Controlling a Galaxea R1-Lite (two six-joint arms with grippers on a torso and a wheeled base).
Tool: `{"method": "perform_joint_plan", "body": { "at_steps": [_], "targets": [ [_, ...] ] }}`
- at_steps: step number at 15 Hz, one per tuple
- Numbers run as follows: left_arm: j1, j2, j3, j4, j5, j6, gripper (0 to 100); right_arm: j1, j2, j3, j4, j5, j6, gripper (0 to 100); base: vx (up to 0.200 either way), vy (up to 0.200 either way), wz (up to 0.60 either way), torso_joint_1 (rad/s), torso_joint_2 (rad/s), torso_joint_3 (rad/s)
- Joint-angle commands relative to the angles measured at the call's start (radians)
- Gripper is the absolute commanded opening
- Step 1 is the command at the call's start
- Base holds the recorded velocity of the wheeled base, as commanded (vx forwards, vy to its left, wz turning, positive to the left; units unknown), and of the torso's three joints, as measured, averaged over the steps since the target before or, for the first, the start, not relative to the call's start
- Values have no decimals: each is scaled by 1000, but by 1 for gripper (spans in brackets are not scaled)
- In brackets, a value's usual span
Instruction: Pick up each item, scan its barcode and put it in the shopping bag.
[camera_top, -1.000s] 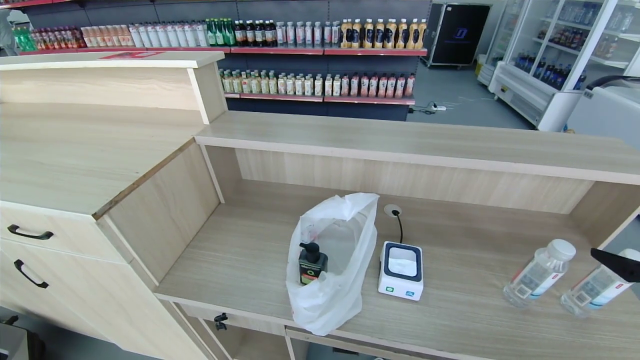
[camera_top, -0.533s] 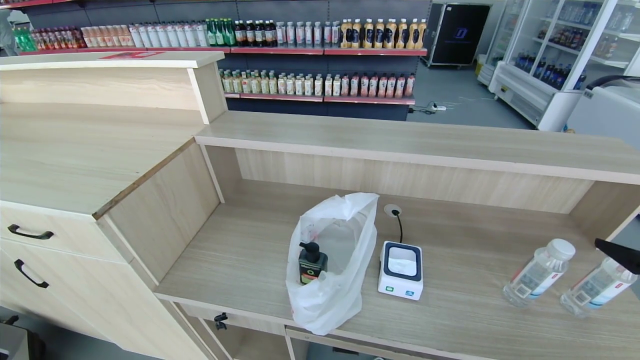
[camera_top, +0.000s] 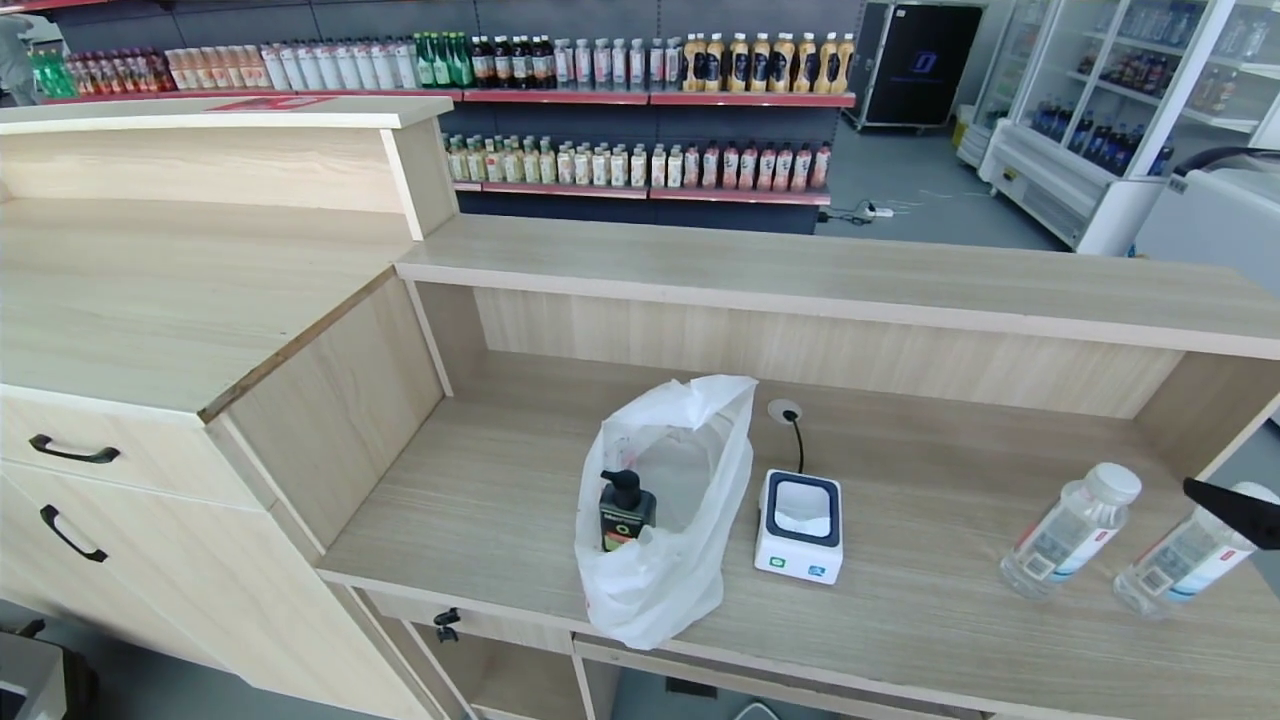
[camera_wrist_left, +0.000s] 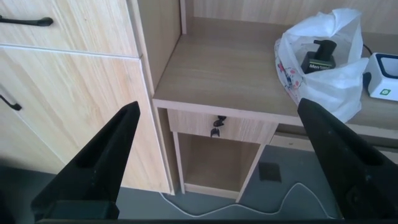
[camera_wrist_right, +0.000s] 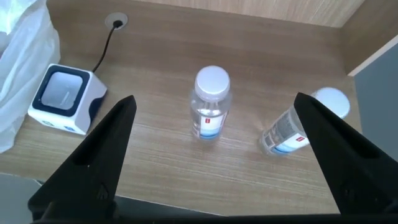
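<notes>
Two water bottles (camera_top: 1070, 530) are set upright at the right, a pump bottle (camera_top: 626, 510) already lodged in the shopping bag (camera_top: 665, 590) left of the scanner (camera_top: 800, 525). The right gripper (camera_wrist_right: 214, 99) is held spread above the water bottles, presumably for grasping; the left gripper (camera_wrist_left: 219, 104) is moving, likewise spread.

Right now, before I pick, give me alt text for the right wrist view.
A capped water bottle stands on the wooden counter, framed by the open right pincer, with a second bottle beside it. The scanner and shopping bag sit farther off.
</notes>
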Motion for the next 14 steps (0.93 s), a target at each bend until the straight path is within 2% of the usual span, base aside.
{"method": "perform_joint_plan", "body": {
  "at_steps": [1, 3, 4, 9, 11, 14],
  "targets": [
    [0, 0, 0, 0, 0, 1, 100, -6, 11, 13, -3, -1, -1, 100, -200, 0, 0, -2, 7, 7],
    [0, 0, 0, 0, 0, 2, 100, -10, 31, 8, -26, -7, 0, 100, -200, 0, 0, -7, -2, 2],
    [0, 0, 0, 0, 0, 1, 100, -23, 66, 0, -77, -10, 4, 100, 0, 0, 0, 0, 0, 0],
    [0, 0, 0, 0, 0, 1, 100, -29, 385, 25, -537, -99, 45, 100, 0, 0, 0, 0, 0, 0],
    [0, 0, 0, 0, 0, 2, 100, -19, 459, 48, -640, -116, 42, 100, 0, 0, 0, 0, 0, 0],
    [0, 0, 0, 0, 0, 1, 100, -27, 474, 108, -677, -136, 63, 100, 0, 0, 0, 0, 0, 0]
  ]
}}
